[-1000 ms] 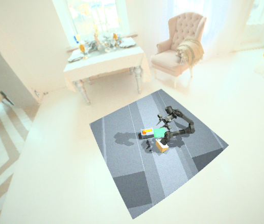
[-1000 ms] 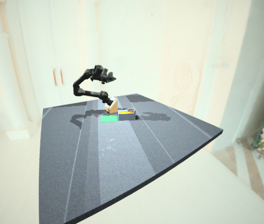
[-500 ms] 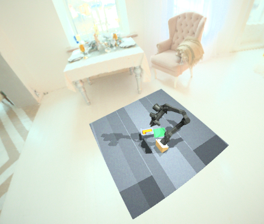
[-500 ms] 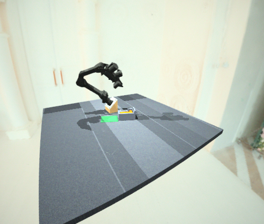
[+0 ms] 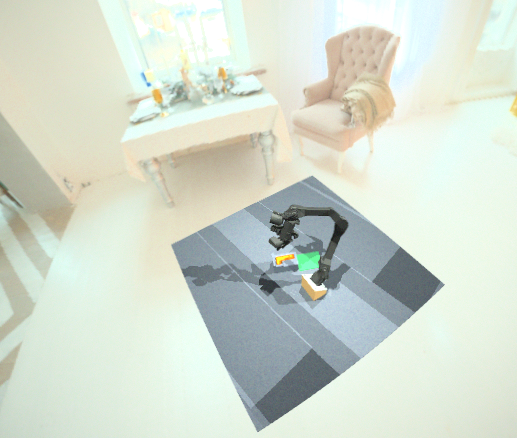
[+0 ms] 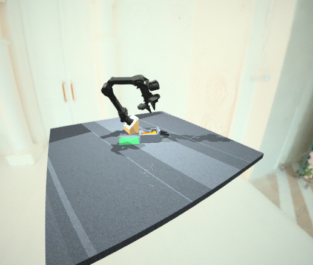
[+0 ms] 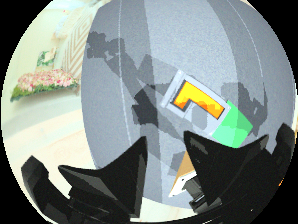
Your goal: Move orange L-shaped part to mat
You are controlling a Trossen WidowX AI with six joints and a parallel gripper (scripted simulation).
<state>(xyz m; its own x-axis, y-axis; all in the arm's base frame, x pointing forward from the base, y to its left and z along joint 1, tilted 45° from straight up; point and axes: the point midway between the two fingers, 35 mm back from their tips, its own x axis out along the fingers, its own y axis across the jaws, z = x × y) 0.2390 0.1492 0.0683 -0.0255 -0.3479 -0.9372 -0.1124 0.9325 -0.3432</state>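
Open end effector [image 5: 282, 247] [image 6: 152, 111] [image 7: 165, 137] above tray [image 5: 274, 263] [image 6: 151, 138] [image 7: 171, 94], orange part [image 5: 285, 259] [image 6: 149, 133] [image 7: 192, 93] in pocket

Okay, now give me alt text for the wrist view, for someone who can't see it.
An orange L-shaped part lies in a pocket of a light grey tray, beside a flat green mat; the black two-fingered gripper is open in the foreground, nothing between its fingers.
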